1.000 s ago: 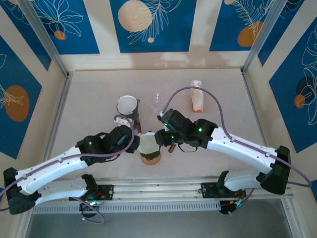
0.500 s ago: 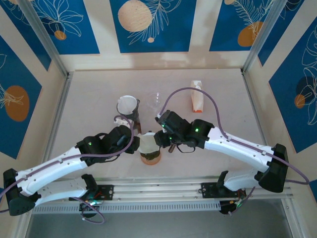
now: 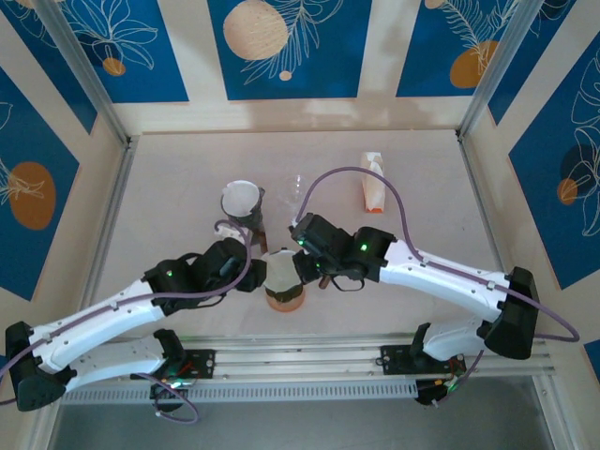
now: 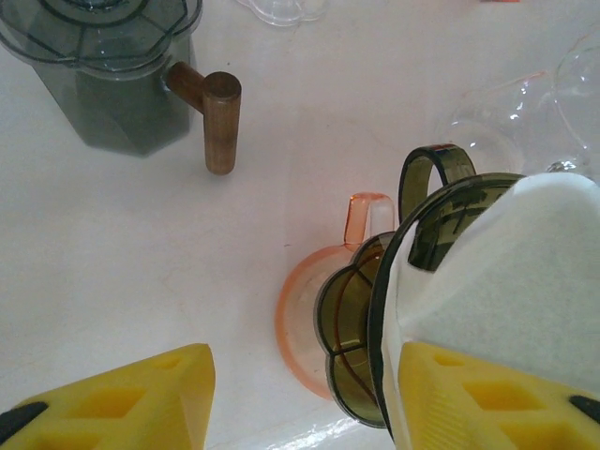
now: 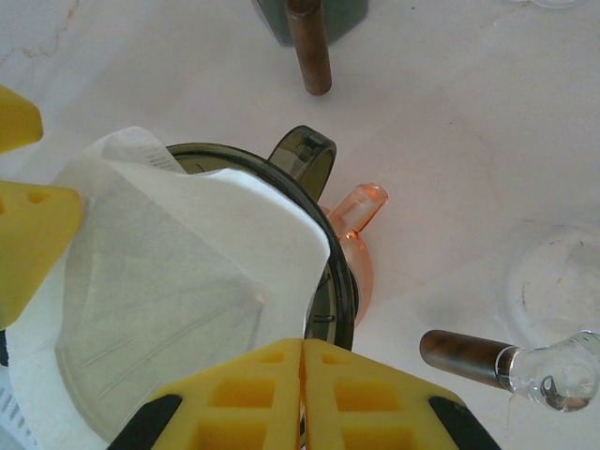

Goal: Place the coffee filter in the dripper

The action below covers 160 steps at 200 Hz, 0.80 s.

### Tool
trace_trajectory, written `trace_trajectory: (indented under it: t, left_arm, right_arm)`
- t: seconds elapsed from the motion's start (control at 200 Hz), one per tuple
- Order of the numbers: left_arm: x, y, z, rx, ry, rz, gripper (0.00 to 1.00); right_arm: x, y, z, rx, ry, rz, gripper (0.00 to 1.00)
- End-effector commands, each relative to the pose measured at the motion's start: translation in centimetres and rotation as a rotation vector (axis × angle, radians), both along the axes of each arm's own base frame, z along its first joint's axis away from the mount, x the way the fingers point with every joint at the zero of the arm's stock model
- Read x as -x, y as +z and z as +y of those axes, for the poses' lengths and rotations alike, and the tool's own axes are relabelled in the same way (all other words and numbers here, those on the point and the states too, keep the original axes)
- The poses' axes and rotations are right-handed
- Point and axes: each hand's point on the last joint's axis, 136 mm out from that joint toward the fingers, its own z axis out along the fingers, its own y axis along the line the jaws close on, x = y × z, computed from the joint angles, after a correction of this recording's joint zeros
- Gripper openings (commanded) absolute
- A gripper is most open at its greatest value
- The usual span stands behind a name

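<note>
The dark smoky dripper (image 3: 281,292) (image 4: 361,319) (image 5: 309,159) stands on a round orange base (image 4: 295,319) near the table's front. The white paper coffee filter (image 3: 279,273) (image 5: 159,272) (image 4: 534,281) sits in its mouth, one edge standing above the rim. My right gripper (image 3: 302,268) (image 5: 302,345) comes in from the right with its yellow fingers pressed together on the filter's near edge. My left gripper (image 3: 255,276) (image 4: 305,367) is open and straddles the dripper's wall: one finger (image 4: 487,398) over the filter, the other outside above the table.
A grey pot (image 3: 242,201) (image 4: 112,84) with a wooden handle (image 4: 220,117) stands behind the dripper. Clear glassware (image 3: 296,186) sits beside it. A white bottle with an orange cap (image 3: 373,183) lies at the back right. A wooden-handled glass piece (image 5: 487,358) lies right of the dripper.
My right gripper has shifted slightly left and its fingers have closed together at the filter's edge. My left gripper's jaws have widened.
</note>
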Motion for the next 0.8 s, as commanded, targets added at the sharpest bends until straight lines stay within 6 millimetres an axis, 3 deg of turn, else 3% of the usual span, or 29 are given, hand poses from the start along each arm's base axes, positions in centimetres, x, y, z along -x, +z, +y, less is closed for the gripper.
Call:
trace_trajectory:
  t: [0.0, 0.32, 0.53, 0.705, 0.75, 0.795]
  left_arm:
    - [-0.2, 0.6, -0.2, 0.059, 0.009, -0.006, 0.58]
    - [-0.2, 0.4, 0.3, 0.075, 0.024, 0.001, 0.59]
    - [-0.1, -0.6, 0.9, 0.051, 0.043, 0.029, 0.49]
    - [0.1, -1.0, 0.8, 0.057, 0.037, 0.043, 0.49]
    - [0.1, -1.0, 0.8, 0.059, 0.035, 0.043, 0.49]
    - [0.1, -1.0, 0.7, 0.06, 0.035, 0.044, 0.5]
  right_arm:
    - [-0.1, 0.6, -0.1, 0.033, 0.007, -0.028, 0.1]
    - [-0.1, 0.8, 0.0, 0.039, 0.006, -0.04, 0.11]
    - [-0.1, 0.8, -0.1, 0.037, 0.003, -0.04, 0.12]
    - [-0.2, 0.5, -0.1, 0.043, 0.0, -0.037, 0.12]
    - [-0.3, 0.5, -0.2, 0.049, -0.011, -0.039, 0.15]
    - [-0.5, 0.6, -0.5, 0.056, -0.024, -0.048, 0.26]
